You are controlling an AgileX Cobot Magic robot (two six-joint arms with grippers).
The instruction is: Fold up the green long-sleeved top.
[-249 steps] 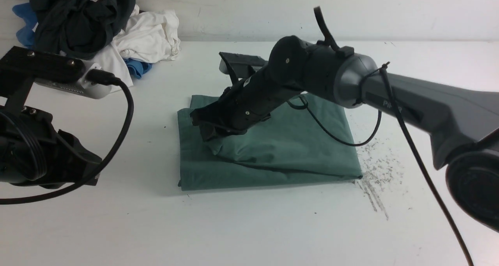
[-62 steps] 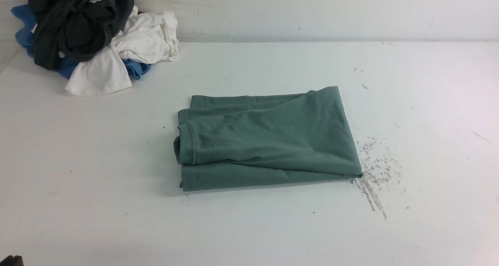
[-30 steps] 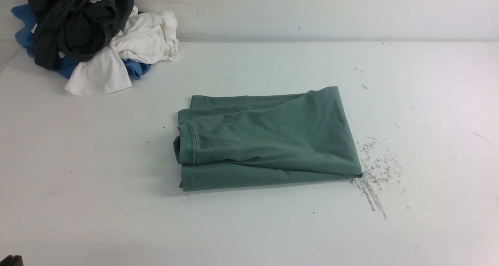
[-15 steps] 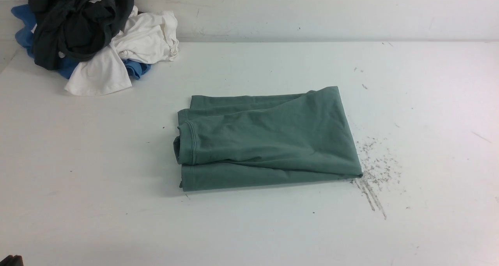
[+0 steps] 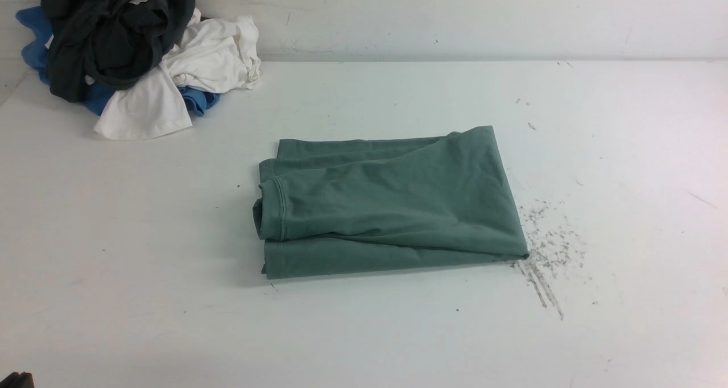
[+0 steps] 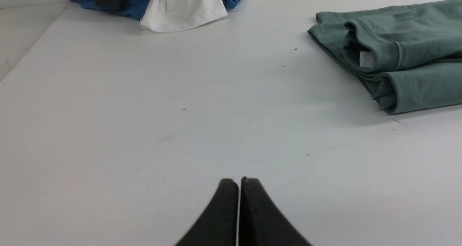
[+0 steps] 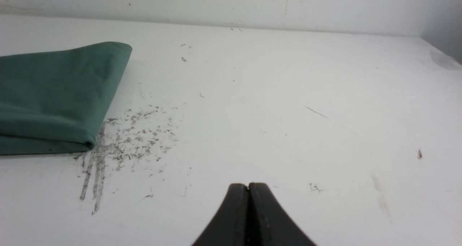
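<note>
The green long-sleeved top (image 5: 392, 206) lies folded into a compact rectangle at the middle of the white table, its hemmed edges stacked on its left side. The left wrist view shows that stacked side (image 6: 389, 55) with a small white tag. One folded corner of the top (image 7: 54, 98) appears in the right wrist view. My left gripper (image 6: 239, 181) is shut and empty, low over bare table well short of the top. My right gripper (image 7: 248, 185) is also shut and empty, over bare table to the right of the top. Neither arm reaches into the front view.
A heap of black, white and blue garments (image 5: 131, 52) sits at the table's far left corner by the wall. Dark scuff marks (image 5: 546, 257) streak the table (image 5: 364, 337) just right of the top. The wall runs along the table's far edge.
Eight seconds ago my right arm lay across the top and the left arm stood at the left; both have since pulled back out of the front view. Nothing has moved over the last two seconds.
</note>
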